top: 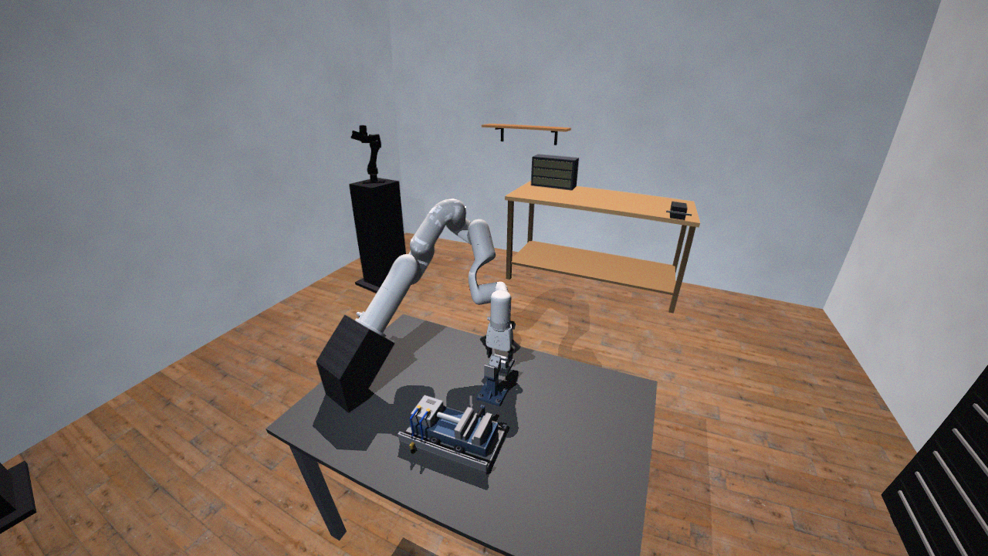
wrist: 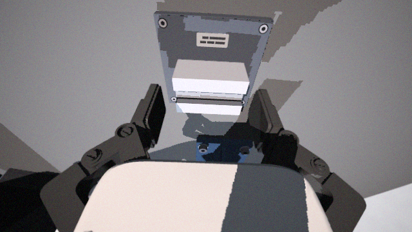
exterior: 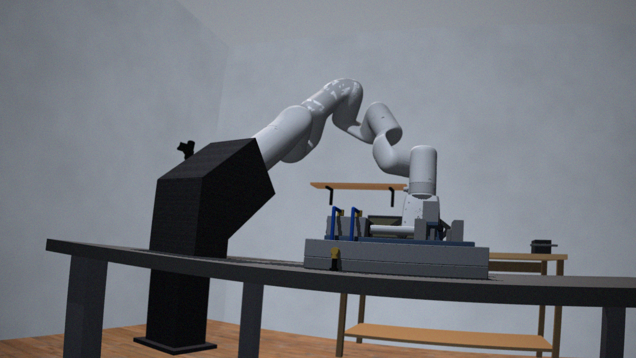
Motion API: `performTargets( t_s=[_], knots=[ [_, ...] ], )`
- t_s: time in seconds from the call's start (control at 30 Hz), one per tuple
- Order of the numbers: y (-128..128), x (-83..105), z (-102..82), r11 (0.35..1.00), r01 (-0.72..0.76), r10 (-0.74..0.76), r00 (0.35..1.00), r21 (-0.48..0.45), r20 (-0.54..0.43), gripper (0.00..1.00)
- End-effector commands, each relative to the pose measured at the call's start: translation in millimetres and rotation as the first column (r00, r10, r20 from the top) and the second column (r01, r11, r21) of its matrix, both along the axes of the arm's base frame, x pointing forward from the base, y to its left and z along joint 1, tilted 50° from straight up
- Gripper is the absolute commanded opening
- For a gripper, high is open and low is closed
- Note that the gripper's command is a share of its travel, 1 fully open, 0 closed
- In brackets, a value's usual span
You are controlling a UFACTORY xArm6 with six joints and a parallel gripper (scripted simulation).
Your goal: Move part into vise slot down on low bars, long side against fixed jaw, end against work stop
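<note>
The white arm [top: 404, 271] rises from its slanted base, folds over at the elbow and drops its last link straight down. The wrist [exterior: 421, 170] stands vertical, and the gripper [wrist: 207, 106] points downward. Its two dark fingers are spread wide with nothing gripped between them.

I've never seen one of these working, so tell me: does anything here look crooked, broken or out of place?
Nothing stands out. The white part lies square on its infeed plate, the vise stands open, and the pincer hangs open just short of the part, holding nothing.
</note>
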State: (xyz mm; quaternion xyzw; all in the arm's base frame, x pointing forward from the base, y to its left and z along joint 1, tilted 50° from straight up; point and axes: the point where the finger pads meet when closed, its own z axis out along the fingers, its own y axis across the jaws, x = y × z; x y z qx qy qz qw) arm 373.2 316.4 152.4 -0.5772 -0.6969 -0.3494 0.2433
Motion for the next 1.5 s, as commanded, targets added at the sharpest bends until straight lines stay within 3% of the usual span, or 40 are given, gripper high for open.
performTargets(
  t_s=[0.0,1.43,1.47],
  knots=[
    [5.3,1.5,-3.6,1.0,0.001,-0.001,1.0,0.001,0.002,0.89],
    [13.2,2.2,-10.1,1.0,0.001,-0.001,1.0,0.001,0.002,0.89],
    [13.2,2.2,-10.1,1.0,0.001,-0.001,1.0,0.001,0.002,0.0]
  ],
)
